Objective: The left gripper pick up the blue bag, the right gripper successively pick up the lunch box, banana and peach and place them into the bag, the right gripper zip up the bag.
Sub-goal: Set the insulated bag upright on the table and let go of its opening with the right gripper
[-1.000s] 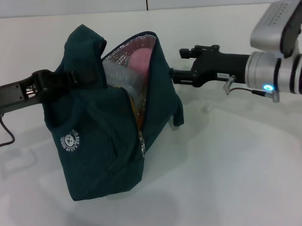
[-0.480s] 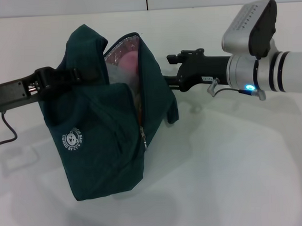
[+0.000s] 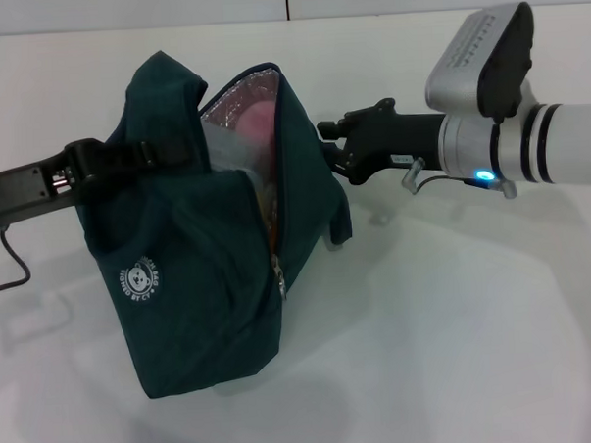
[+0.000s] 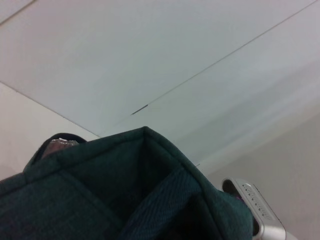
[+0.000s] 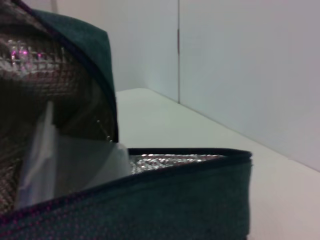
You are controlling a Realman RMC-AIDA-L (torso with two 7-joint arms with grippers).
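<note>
- Blue bag (image 3: 194, 255) stands on the white table (image 3: 457, 322), mouth unzipped, peach (image 3: 257, 125) showing inside.
- Left gripper (image 3: 180, 151) grasps its handle.
- Right gripper (image 3: 329, 142) at the bag's rim; jaws part open; whether they are moving is unclear.

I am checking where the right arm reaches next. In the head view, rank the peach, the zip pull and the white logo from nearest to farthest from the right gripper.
From the right gripper:
1. The peach, pink, inside the open top of the blue bag.
2. The zip pull, lower on the bag's front edge.
3. The white logo, on the bag's far left side.
</note>
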